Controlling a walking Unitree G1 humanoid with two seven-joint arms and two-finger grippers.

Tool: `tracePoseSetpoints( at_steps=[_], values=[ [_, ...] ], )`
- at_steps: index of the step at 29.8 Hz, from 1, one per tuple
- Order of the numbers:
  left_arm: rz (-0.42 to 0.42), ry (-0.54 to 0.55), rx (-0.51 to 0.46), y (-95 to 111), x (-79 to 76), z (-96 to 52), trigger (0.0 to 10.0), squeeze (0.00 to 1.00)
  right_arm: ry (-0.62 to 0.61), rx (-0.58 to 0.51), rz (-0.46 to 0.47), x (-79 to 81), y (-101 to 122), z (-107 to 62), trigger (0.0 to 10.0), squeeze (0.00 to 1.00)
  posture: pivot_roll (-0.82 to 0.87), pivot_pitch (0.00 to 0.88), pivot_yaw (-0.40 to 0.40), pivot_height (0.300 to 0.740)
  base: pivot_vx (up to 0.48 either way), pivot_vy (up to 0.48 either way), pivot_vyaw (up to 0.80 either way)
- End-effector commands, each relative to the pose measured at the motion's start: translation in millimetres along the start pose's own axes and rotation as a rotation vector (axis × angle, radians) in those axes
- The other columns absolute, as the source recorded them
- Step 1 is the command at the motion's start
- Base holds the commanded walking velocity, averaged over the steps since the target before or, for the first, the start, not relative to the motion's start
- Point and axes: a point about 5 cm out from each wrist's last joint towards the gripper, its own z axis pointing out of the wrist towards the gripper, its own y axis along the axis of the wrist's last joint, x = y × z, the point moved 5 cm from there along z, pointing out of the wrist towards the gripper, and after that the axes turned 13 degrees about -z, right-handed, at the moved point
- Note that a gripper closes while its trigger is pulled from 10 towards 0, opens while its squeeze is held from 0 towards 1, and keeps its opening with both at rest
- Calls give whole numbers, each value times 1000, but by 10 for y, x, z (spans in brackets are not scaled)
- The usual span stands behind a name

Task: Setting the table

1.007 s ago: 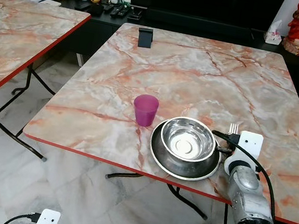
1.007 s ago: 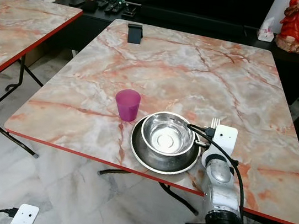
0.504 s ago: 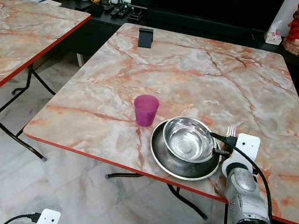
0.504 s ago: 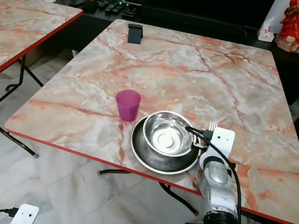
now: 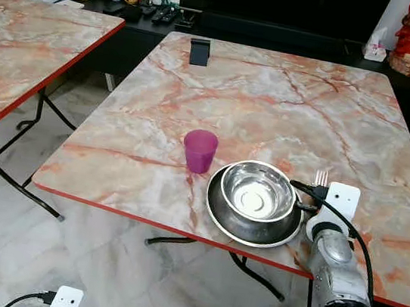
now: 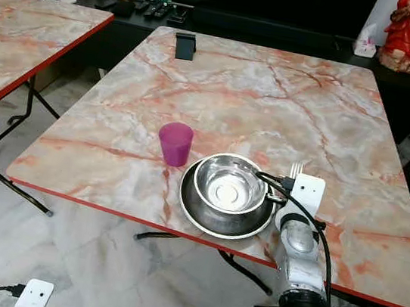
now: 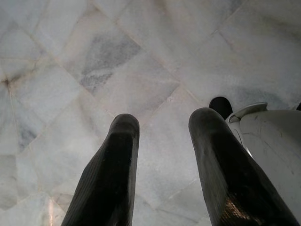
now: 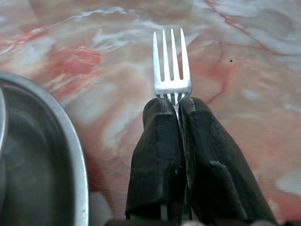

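Fork [image 8: 171, 66] tines are sticking out past the right gripper [image 8: 177, 106], whose jaws are pressing together on the handle, at the lower right of the head views just right of the metal dishes. Its prongs are pointing toward the far edge of the counter [image 5: 274, 94], over the marbled top; whether the fork is touching the surface cannot be told. A steel bowl [image 5: 258, 191] is sitting inside a wider steel plate [image 5: 220, 205] near the counter's front edge, and a purple cup [image 5: 199, 150] is standing upright just left of them, apart from the plate's rim. A small black object [image 5: 199, 50] is resting near the far left corner of the counter. At the left of the frame a second marbled table [image 5: 22, 44] is standing well apart. The left gripper [image 7: 162, 141] is hanging over the pale tiled floor [image 7: 70, 70], its jaws apart and holding nothing.
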Motion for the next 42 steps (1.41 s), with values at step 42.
tracePoseSetpoints(
  at_steps=[42],
  values=[
    [16,8,11,-11,57,-2,10000,0,42,38,17,50,-101,16,10000,0,20,0,18,740,0,0,0]
  ],
)
